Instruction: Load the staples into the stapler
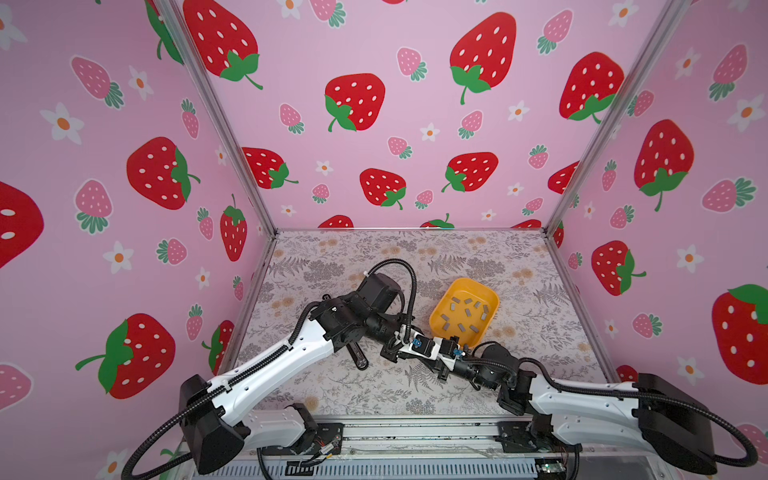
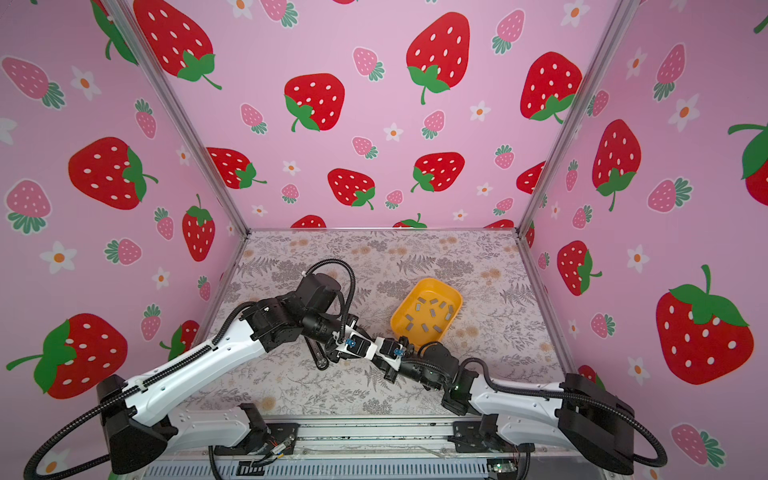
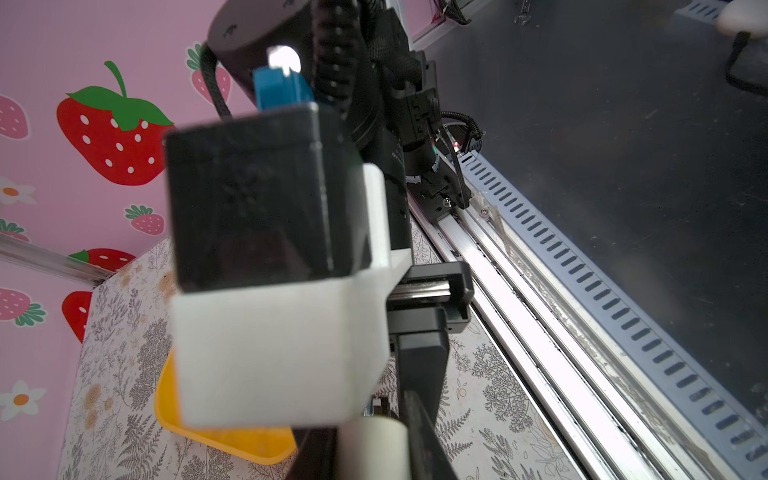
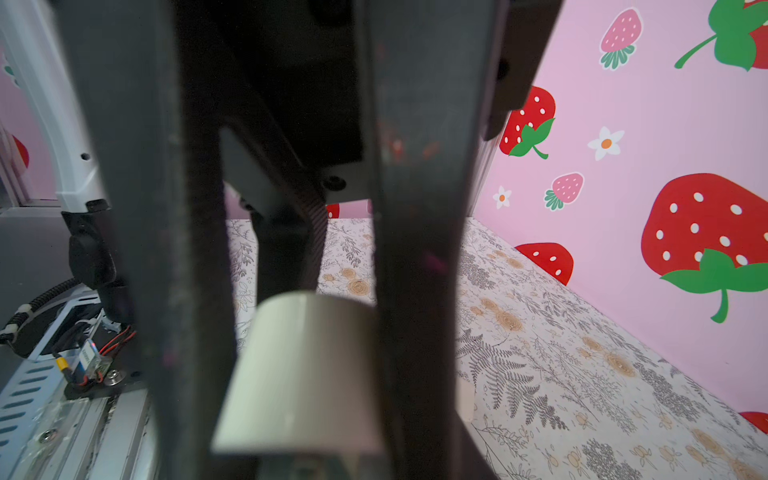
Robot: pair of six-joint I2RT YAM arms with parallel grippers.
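The patterned surface point(image 1: 374, 257) carries everything. Over its near half the left arm point(image 1: 266, 374) and the right arm point(image 1: 582, 395) reach in until their wrists meet head-on, which looks like a handover in mid-air.

Behind the meeting point sits a yellow tray point(image 1: 463, 283). It keeps the loose staples point(image 1: 468, 312) together, about ten short grey pieces scattered flat on its floor.

The black stapler point(image 1: 358, 356) lies on the surface just left of the wrists. It is partly under the left arm, and I cannot tell whether it is open.

The left pincer point(image 4: 293, 274) is clenched. In the right wrist view one of its fingers comes down onto the far end of a pale strip of staples point(image 4: 303, 374), so it appears to be gripping that strip.

The right pincer point(image 4: 301, 316) has its jaws on either side of the same strip. One jaw is against the strip's edge, and a sliver of surface shows beside the other. Whether it presses on the strip I cannot tell.

Passing the strip across probably gives a better-aligned grip for sliding it into the stapler.
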